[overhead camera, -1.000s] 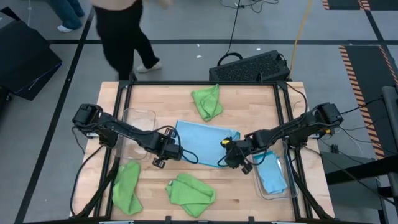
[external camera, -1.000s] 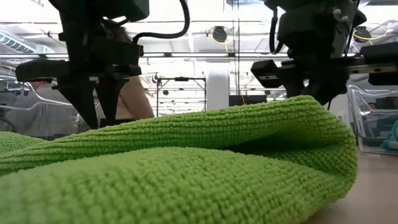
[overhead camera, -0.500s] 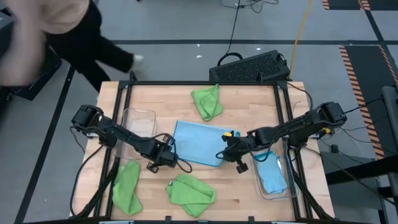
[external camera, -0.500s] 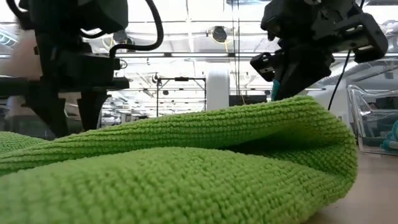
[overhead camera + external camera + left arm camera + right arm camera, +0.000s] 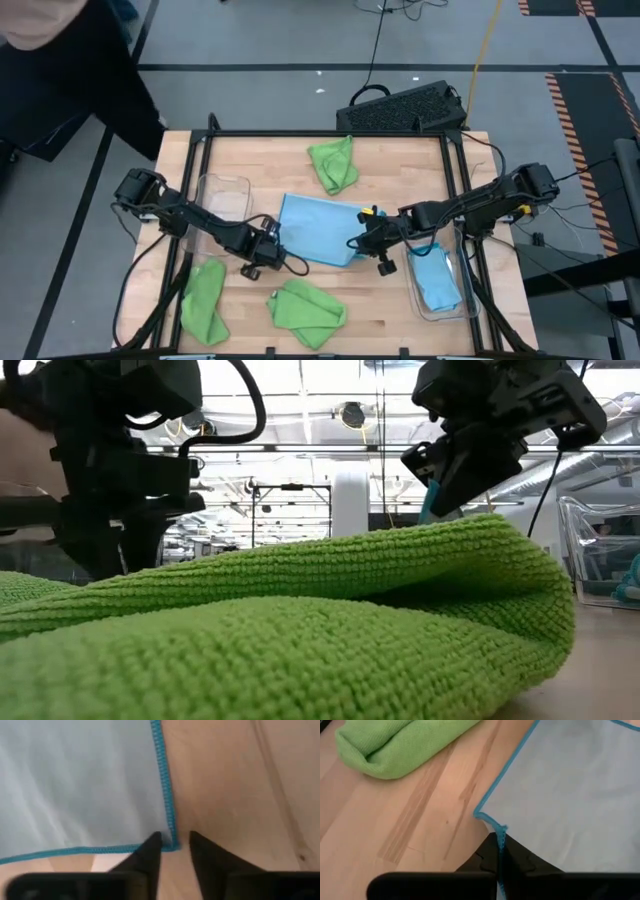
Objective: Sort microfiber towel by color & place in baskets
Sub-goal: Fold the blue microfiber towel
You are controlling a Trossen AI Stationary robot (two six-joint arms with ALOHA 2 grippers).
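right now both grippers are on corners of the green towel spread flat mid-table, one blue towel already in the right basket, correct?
Not quite: the spread towel is light blue, not green, as the high view shows. The left gripper and right gripper are at its corners, and one blue towel lies in the right basket.

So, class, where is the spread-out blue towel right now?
In the high view the blue towel lies flat mid-table between the left gripper and right gripper, with a green towel beyond it.
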